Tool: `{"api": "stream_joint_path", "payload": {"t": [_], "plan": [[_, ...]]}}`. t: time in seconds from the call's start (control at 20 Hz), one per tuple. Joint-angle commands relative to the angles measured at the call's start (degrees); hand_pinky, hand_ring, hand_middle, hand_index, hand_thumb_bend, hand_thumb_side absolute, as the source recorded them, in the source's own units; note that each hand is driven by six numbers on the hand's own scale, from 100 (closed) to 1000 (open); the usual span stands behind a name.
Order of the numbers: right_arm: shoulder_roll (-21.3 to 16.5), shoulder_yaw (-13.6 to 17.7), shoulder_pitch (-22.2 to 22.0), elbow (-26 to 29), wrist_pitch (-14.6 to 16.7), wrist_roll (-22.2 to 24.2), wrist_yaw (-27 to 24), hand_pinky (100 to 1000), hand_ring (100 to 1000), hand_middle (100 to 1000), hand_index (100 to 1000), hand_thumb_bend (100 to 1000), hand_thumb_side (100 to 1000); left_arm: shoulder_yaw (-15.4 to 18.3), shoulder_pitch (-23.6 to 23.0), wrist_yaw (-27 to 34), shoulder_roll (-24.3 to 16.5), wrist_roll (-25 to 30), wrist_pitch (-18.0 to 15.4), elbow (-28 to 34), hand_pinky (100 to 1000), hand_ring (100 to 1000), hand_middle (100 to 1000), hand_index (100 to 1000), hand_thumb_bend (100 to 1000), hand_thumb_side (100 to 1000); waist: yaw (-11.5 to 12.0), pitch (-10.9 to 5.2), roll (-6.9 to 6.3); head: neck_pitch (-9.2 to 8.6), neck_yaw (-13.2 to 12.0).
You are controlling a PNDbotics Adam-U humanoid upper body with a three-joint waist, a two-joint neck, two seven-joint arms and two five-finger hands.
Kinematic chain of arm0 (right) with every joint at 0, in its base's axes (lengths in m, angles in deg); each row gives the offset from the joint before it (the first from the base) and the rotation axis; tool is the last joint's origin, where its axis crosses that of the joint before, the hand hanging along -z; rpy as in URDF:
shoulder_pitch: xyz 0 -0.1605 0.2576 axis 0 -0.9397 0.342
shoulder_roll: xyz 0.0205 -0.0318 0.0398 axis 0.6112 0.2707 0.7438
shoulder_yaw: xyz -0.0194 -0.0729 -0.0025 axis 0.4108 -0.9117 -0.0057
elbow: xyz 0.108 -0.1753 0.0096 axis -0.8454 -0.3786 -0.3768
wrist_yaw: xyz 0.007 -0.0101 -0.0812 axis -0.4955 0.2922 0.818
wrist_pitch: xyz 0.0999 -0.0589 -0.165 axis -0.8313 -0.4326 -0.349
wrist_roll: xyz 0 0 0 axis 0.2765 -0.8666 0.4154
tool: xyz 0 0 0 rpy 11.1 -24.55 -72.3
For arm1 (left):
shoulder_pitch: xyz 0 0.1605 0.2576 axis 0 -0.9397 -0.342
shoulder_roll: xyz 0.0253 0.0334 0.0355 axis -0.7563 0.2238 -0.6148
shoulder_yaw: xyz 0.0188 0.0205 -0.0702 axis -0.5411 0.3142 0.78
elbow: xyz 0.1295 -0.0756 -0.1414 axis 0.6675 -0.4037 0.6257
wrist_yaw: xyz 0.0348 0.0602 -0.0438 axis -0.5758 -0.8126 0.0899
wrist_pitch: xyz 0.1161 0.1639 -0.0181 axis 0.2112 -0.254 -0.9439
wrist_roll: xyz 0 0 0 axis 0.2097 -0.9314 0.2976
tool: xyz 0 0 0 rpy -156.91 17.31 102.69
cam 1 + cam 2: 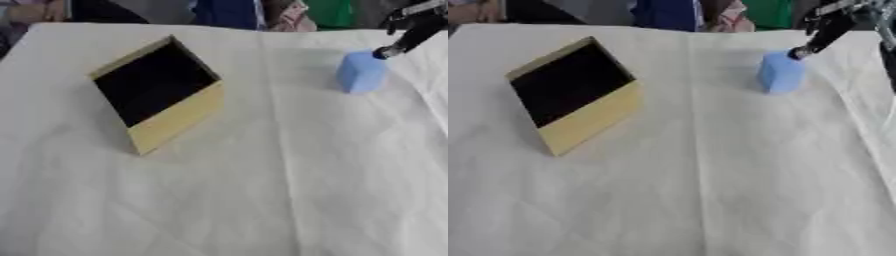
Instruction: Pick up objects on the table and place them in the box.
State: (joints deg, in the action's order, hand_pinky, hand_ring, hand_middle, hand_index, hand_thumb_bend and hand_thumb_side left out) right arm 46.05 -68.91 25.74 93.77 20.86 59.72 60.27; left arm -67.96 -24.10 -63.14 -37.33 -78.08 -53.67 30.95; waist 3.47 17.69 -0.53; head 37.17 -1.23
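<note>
On the white-cloth-covered worktop point(262, 200), an open, tan cardboard box with a dark inside point(157, 92) is seen at the left. Well apart to its right, a light-blue soft-looking block point(360, 72) is stood upright. Above its top corner hovers a fingertip of the black right hand point(411, 30), reached in from the upper right; whether the fingers are spread or curled cannot be told.
</note>
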Motion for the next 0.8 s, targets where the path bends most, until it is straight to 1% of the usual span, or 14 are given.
{"api": "stream_joint_path", "payload": {"t": [0.05, 0.15, 0.25, 0.3, 0.45, 0.8], "plan": [[-2.14, -0.27, 0.97, 1.74, 4.28, 3.71, -1.77, 978, 992, 918, 1000, 347, 726, 0.56, 0.7, -0.27, -1.39, 0.29, -0.1, 0.9, 666, 595, 611, 870, 100, 919, -0.03, -1.27, -0.05, -0.35, -0.27], [-2.23, -0.49, 0.91, 1.93, 4.24, 3.71, -1.94, 998, 1000, 955, 1000, 342, 749, 0.55, 0.71, -0.31, -1.4, 0.4, -0.12, 0.9, 666, 594, 610, 871, 100, 919, -0.05, -1.28, -0.06, -0.34, -0.28], [-2.31, -0.58, 0.89, 1.98, 4.05, 3.71, -1.77, 1000, 1000, 975, 1000, 340, 741, 0.56, 0.71, -0.34, -1.39, 0.5, -0.12, 0.9, 665, 594, 610, 871, 100, 918, -0.05, -1.28, -0.04, -0.36, -0.29], [-2.3, -0.58, 0.87, 1.99, 4.01, 3.71, -1.71, 1000, 1000, 1000, 1000, 332, 728, 0.56, 0.71, -0.35, -1.37, 0.56, -0.12, 0.9, 665, 594, 610, 871, 100, 915, -0.04, -1.27, -0.02, -0.36, -0.33], [-2.27, -0.74, 0.83, 1.78, 4.0, 3.71, -1.34, 1000, 1000, 1000, 1000, 326, 705, 0.53, 0.76, -0.44, -1.33, 0.86, -0.11, 0.9, 665, 594, 610, 871, 100, 915, 0.02, -1.25, 0.02, -0.37, -0.41], [-2.24, -1.22, 0.78, 2.02, 4.37, 3.71, 0.09, 1000, 1000, 1000, 1000, 360, 646, 0.57, 0.84, -0.5, -1.26, 1.43, 0.01, 0.9, 664, 593, 609, 871, 100, 911, 0.11, -1.19, 0.06, -0.27, -0.56]]}}
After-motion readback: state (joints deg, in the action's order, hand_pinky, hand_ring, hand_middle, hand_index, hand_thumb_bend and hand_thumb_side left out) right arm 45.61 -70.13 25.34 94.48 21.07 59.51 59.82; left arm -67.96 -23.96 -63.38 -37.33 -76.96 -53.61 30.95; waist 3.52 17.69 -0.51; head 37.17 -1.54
